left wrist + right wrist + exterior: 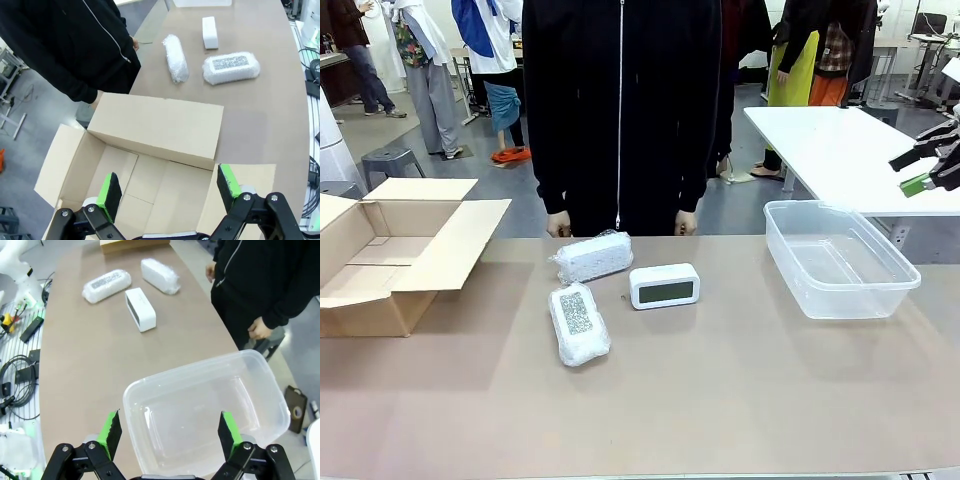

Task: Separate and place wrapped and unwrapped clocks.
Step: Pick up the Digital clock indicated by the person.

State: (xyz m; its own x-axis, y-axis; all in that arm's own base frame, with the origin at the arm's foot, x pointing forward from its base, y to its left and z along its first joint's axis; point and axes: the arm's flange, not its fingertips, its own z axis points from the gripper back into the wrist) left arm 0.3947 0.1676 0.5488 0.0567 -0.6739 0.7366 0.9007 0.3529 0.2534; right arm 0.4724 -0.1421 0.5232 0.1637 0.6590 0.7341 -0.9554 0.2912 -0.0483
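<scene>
Two bubble-wrapped clocks lie mid-table: one [578, 322] pointing toward me, the other [592, 257] crosswise near the person. Beside them stands the bare white clock [664, 286] with a grey screen. In the left wrist view my left gripper [170, 191] hangs open above the cardboard box [150, 150], with the wrapped bundles [231, 67] [175, 57] and the white clock [210, 32] beyond. My right gripper [170, 432] is open over the clear plastic bin [200, 405]; its fingertips [918, 184] show at the right edge of the front view.
The open cardboard box [390, 250] sits at the table's left end, the clear bin [837, 258] at the right. A person in a black zip jacket [620, 110] stands at the far edge, hands down. Cables and small tools [20, 360] lie off the table's side.
</scene>
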